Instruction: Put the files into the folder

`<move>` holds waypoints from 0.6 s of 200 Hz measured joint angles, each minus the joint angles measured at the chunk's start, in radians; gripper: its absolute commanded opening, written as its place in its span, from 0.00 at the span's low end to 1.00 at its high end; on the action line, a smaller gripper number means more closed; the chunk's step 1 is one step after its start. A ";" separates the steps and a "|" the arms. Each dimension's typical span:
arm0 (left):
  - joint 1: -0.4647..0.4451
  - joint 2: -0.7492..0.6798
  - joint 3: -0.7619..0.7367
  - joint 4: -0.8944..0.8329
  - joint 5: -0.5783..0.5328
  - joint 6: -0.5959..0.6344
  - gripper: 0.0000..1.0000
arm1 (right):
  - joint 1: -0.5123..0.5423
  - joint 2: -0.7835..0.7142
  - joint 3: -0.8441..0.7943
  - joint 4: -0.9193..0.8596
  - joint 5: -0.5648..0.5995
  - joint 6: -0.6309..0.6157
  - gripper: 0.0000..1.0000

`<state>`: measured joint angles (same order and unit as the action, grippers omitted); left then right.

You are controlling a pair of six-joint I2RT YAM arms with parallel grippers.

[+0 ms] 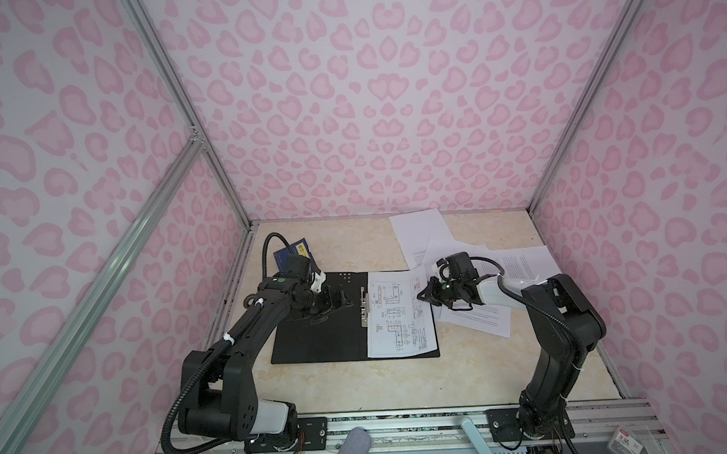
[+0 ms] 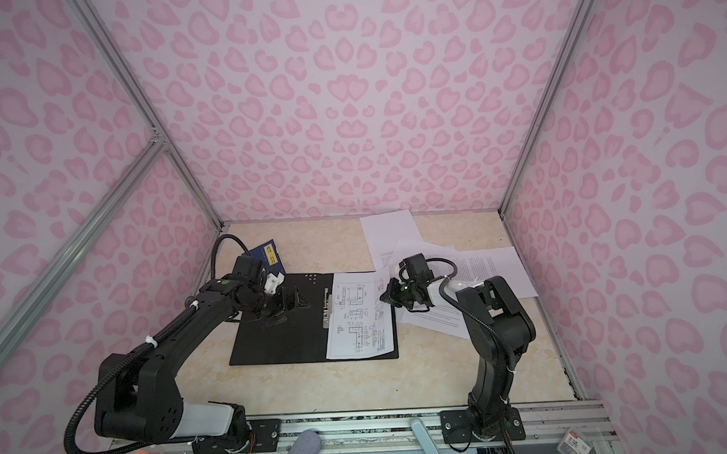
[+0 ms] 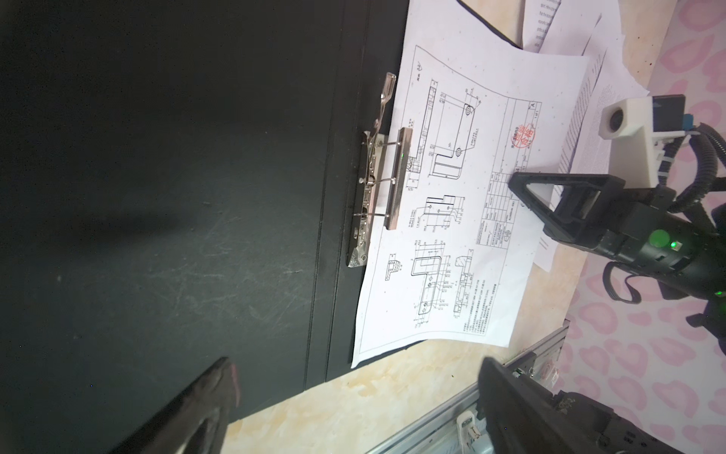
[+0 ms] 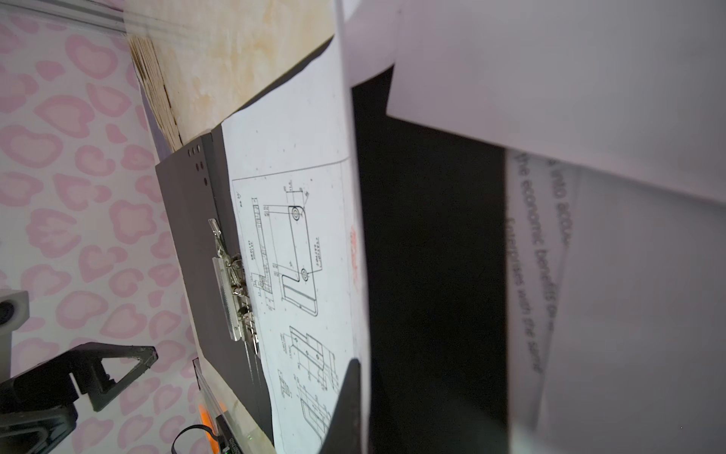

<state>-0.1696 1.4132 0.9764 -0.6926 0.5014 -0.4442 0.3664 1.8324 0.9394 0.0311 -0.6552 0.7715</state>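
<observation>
In both top views the open folder [image 1: 316, 342], matte black inside, lies flat at frame centre on my pale marbled desk [image 1: 400, 384]. My right tool [image 1: 423, 294] is closed, seemingly pinching the right edge of a thin white drawing sheet [image 1: 400, 318]. The sheet's long axis runs parallel to the shiny metal clip [image 1: 363, 305], left of that tool. My left tool [image 1: 335, 301], spread wide and empty, hovers nearer the clip. More printed sheets [image 1: 521, 260] lie upper right.

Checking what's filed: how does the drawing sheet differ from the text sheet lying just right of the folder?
The drawing sheet lies on the open folder's right half, beside the metal clip; the text sheet lies on the table. The drawing sheet shows line drawings and a red stamp; the text sheet shows paragraphs. Both are white paper.
</observation>
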 measured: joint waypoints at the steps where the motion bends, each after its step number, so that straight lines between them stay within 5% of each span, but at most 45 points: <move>1: 0.000 0.000 0.000 0.000 0.000 0.000 0.98 | 0.000 0.000 0.000 0.001 0.000 0.000 0.00; 120: 0.000 0.010 0.000 0.011 0.008 0.000 0.98 | 0.015 0.037 0.026 -0.006 -0.008 -0.035 0.00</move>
<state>-0.1696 1.4231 0.9764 -0.6819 0.5091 -0.4446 0.3813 1.8694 0.9649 0.0246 -0.6628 0.7368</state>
